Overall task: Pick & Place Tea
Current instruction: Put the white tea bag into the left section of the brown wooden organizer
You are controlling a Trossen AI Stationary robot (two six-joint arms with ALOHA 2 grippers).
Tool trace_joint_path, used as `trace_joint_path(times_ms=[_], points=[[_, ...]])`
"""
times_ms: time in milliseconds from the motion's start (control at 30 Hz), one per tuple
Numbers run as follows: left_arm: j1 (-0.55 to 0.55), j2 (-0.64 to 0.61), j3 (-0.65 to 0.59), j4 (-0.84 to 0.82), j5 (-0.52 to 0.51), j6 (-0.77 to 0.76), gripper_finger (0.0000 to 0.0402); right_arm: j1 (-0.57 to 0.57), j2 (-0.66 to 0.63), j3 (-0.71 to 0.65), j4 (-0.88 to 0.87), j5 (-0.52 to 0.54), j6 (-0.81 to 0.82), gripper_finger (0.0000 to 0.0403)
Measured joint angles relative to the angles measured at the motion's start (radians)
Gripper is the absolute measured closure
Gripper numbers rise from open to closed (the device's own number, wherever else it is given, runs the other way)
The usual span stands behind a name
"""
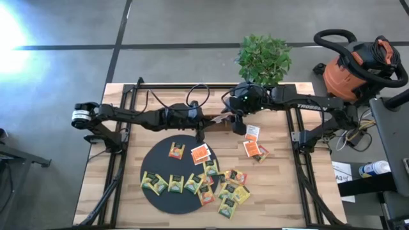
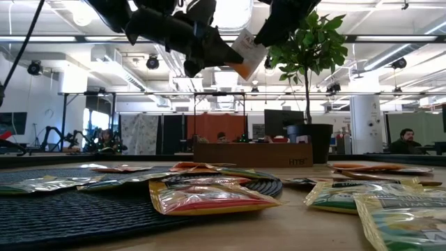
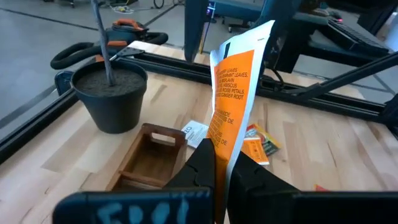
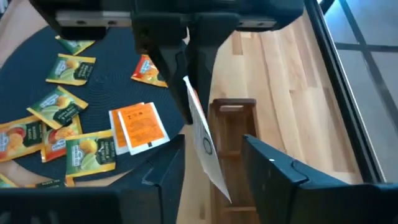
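Observation:
An orange-and-white tea sachet (image 3: 233, 87) is held up in the air between the two arms, above the far middle of the table. My left gripper (image 3: 221, 158) is shut on it. My right gripper (image 4: 212, 143) is open, with one finger on each side of the sachet's free end (image 4: 205, 146); I see no touch. Several more tea sachets lie on the round black mat (image 1: 160, 163) and on the wood right of it (image 1: 255, 150). A small wooden box (image 4: 233, 124) stands under the held sachet. My left gripper pinches the sachet's lower edge (image 3: 221, 146) between its two fingers. The fingers come nearly level from the table's left side. The sachet stands upright above the fingertips, its printed orange face showing, lifted clear of the table and the box.
A potted plant (image 3: 112, 93) stands at the far edge beside the wooden box. Black frame rails (image 1: 128, 128) run along the table's left and right sides. An orange shop vacuum (image 1: 358, 64) sits beyond the far right corner. Loose sachets (image 2: 209, 195) crowd the near middle.

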Motion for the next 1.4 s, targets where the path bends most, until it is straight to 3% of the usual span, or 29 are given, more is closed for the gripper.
trace_joint_path(times_ms=[367,467,600,700,800,867,1133,1400], points=[[-0.005,-0.001,0.000,0.018,-0.004,-0.028,0.0376,0.005,0.045,0.000,0.004,-0.011,0.011,0.0383],[-0.011,-0.011,0.001,-0.054,-0.038,-0.080,0.0362,0.005,0.048,0.000,0.006,-0.010,0.034,0.0392],[-0.029,-0.037,0.001,-0.259,-0.174,-0.137,0.0337,-0.001,0.048,0.000,0.027,-0.001,0.068,0.0394],[-0.057,-0.081,0.000,-0.388,-0.361,-0.185,0.0320,-0.014,0.061,0.002,0.038,0.015,0.110,0.0394],[-0.087,-0.130,-0.006,-0.473,-0.526,-0.210,0.0313,-0.026,0.109,0.002,0.040,0.017,0.139,0.0394],[-0.098,-0.169,-0.030,-0.503,-0.577,-0.243,0.0313,-0.028,0.158,0.021,0.020,0.018,0.140,0.0394],[-0.089,-0.297,-0.212,-0.493,-0.571,-0.506,0.0312,-0.054,0.386,0.249,-0.103,0.018,0.063,0.0394],[-0.106,-0.408,-0.392,-0.311,-0.515,-0.696,0.0312,-0.114,0.633,0.541,-0.366,0.012,-0.041,0.0394]])
